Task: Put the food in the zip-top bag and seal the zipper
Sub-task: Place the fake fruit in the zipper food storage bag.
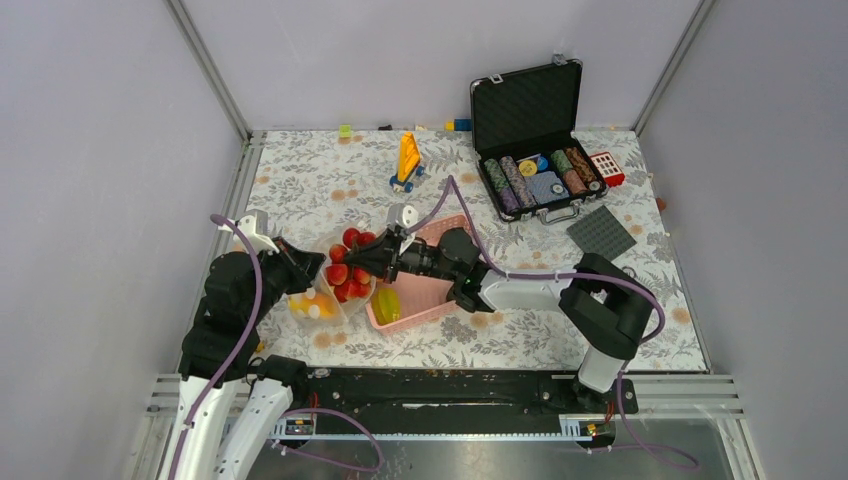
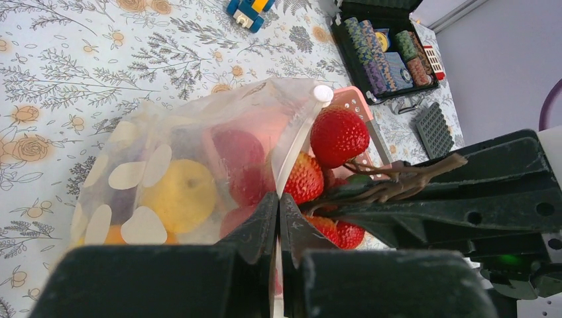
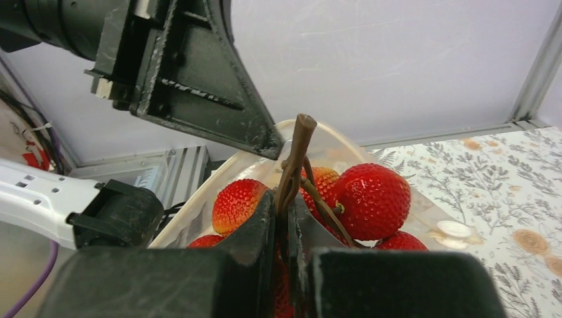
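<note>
At the left-centre of the desk [image 1: 300, 180], beside the pink basket [image 1: 432, 300], your left gripper [image 2: 278, 202] pinches the zipper [image 2: 296, 136] of the zip-top bag [image 2: 166, 159] while the right gripper [image 3: 283, 205] clamps the strawberry bunch [image 3: 371, 199] by its stem [image 3: 296, 149] at the mouth — loading is in hand — so lower the bunch fully inside before releasing.
</note>
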